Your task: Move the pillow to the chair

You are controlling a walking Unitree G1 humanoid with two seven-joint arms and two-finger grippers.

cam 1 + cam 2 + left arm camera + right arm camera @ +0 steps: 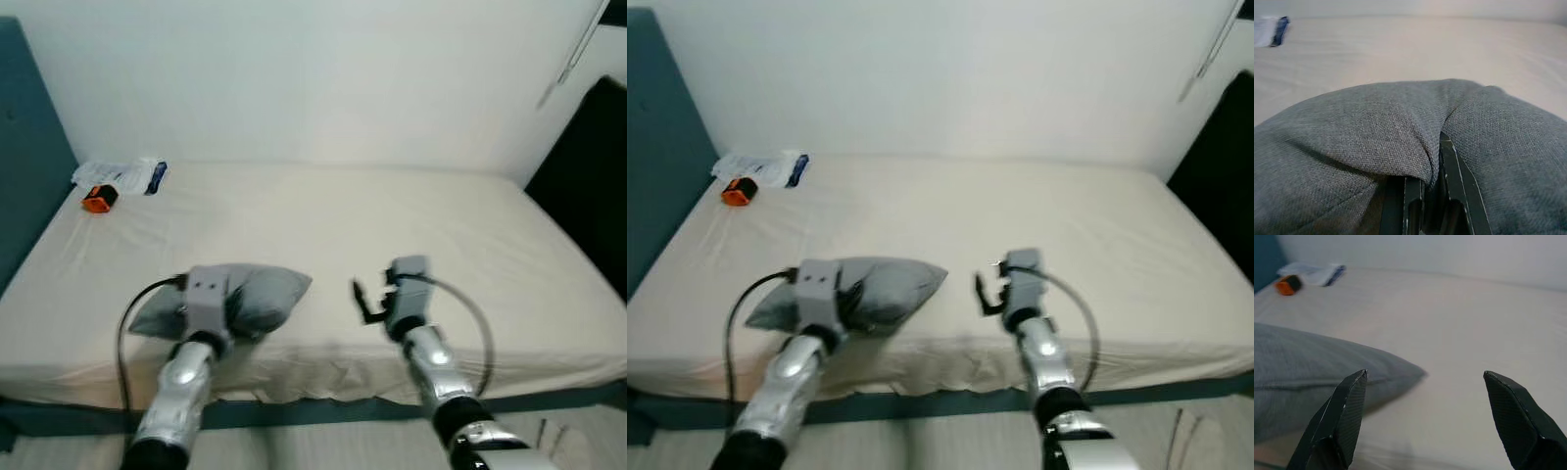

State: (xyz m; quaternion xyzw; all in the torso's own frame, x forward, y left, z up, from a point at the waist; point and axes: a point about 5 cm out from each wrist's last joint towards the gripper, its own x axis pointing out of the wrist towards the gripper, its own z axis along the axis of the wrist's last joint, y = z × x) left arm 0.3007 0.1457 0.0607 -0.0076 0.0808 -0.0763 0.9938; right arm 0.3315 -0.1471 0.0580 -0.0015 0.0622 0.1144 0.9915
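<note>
The pillow [1376, 127] was coarse grey woven cloth, matt. The bed sheet [323, 225] was smooth cream fabric, faintly creased. The right gripper [1422, 418] had black fingers [1344, 416] with a fine textured, slightly glossy surface.

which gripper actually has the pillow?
The left gripper: its fingers are pinched into a fold of the grey pillow. The right gripper hangs open beside it, apart from the fabric.
</note>
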